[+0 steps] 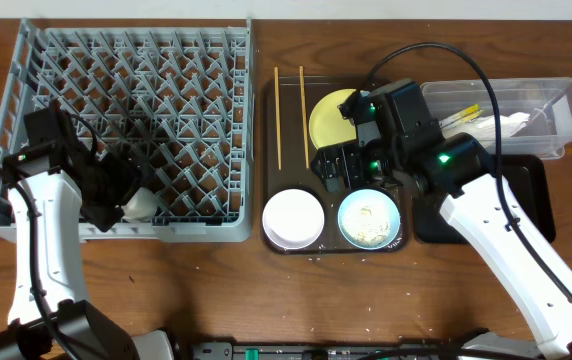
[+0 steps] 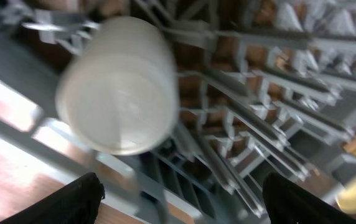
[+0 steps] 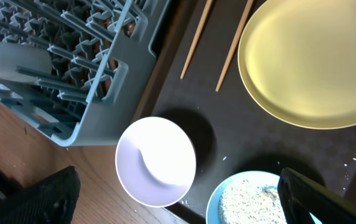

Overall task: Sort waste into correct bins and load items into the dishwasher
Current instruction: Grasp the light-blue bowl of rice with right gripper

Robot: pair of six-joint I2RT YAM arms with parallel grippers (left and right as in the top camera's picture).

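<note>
Grey plastic lattice, pegs in rows, low walls: the rack (image 1: 166, 232) fills the upper left of the overhead frame. A smooth white cup (image 1: 142, 205) lies among the pegs by the rack's lower wall, just beside your left pincer (image 1: 116, 195). The left wrist view is blurred. There the cup sits upper left, a pale rounded cylinder, and your two black fingers (image 2: 66, 202) stand wide apart in the lower corners, not on the cup.

Dark brown tray (image 1: 288, 130), matte, centre of the overhead frame. On it:
- Two thin wooden chopsticks (image 1: 277, 115), parallel, at upper left.
- Round pale-yellow plate (image 1: 326, 118), glossy, partly under your right arm.
- White bowl (image 1: 293, 217), lower left.
- Light-blue bowl (image 1: 343, 215), lower right, holding whitish rice (image 1: 369, 225).

Your right pincer (image 1: 344, 168) hangs over the tray between the plate and the blue bowl. In the right wrist view its fingers are spread wide in the lower corners, clear of both bowls.

Clear tub (image 1: 571, 110), upper right, ribbed rim. It holds a crumpled white napkin (image 1: 501, 125) and a slim yellow-green sachet (image 1: 463, 117). A shallow black tray (image 1: 531, 195) sits just below the tub, partly covered by your right arm.
</note>
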